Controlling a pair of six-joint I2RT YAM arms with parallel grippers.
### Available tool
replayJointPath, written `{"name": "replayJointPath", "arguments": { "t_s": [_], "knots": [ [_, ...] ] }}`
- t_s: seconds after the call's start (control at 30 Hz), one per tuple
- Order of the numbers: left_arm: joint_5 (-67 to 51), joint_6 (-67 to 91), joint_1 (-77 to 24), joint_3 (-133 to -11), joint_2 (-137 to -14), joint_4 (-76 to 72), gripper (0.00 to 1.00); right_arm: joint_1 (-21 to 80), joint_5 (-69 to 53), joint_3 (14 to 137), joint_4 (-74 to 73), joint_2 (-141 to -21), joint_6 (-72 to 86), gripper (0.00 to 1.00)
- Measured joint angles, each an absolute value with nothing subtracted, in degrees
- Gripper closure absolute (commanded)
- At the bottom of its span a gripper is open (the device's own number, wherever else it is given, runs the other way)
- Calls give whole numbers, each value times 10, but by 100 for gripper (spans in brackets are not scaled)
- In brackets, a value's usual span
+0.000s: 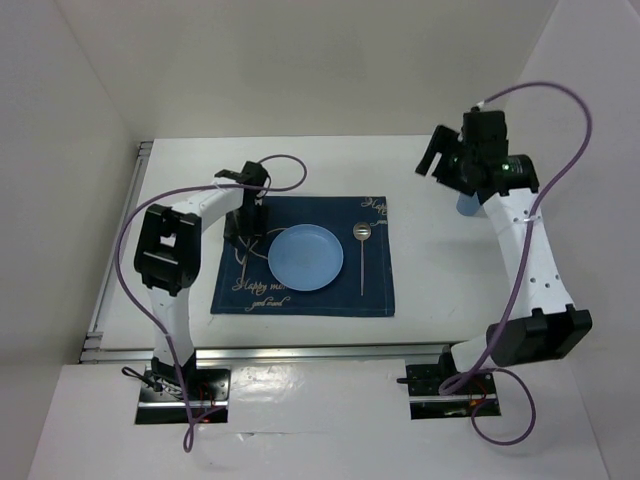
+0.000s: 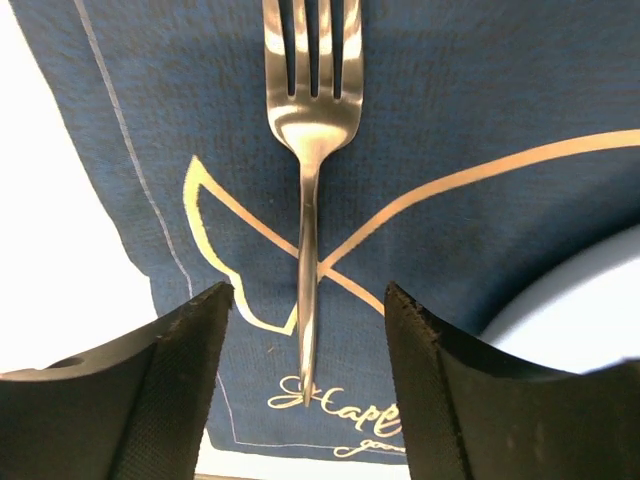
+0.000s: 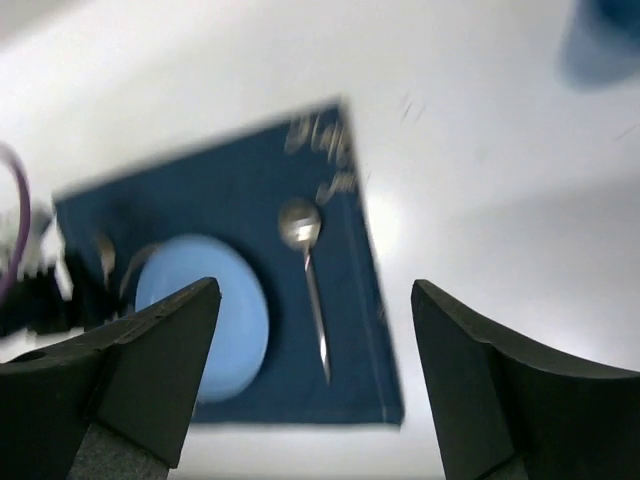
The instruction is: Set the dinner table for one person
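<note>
So, your left claw point(image 2: 308, 300) is down low over the left part of the navy placemat point(image 2: 480, 90). It's spread open with one finger on each side of the fork point(image 2: 312, 150) handle, not pinching it. The fork lies flat on the mat, tines toward the far edge of the surface point(image 1: 430, 300). The blue plate point(image 1: 305, 257) is just to its right in the middle of the mat. The spoon point(image 1: 362, 255) is right of the plate, bowl toward the far edge. The mat lies close to the near edge, nearer the left edge than the right. Your right claw point(image 3: 315, 300) hangs up in the air, wide open, gripping nothing. A blue cup point(image 1: 465, 205) peeks out behind that arm, off the mat toward the right edge.
</note>
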State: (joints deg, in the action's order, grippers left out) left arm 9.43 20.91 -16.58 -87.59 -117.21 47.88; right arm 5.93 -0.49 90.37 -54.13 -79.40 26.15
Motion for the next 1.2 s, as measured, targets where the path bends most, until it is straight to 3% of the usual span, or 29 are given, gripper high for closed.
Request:
{"name": "replayJointPath", "arguments": {
  "t_s": [0.17, 0.4, 1.0, 1.13, 1.2],
  "knots": [
    [83, 205, -150, -904, -1145, 484, 24, 7, 114, 1011, -542, -846, 231, 12],
    [52, 179, -119, -915, -1068, 484, 23, -123, 189, 970, -496, -926, 226, 11],
    [22, 135, -75, -884, -1014, 470, 23, -139, 211, 970, -415, -1097, 313, 27],
    [22, 135, -72, -884, -1026, 470, 23, -141, 212, 971, -411, -1143, 323, 41],
    [22, 135, -72, -884, -1031, 470, 23, -144, 208, 971, -411, -1159, 327, 62]
  ]
}}
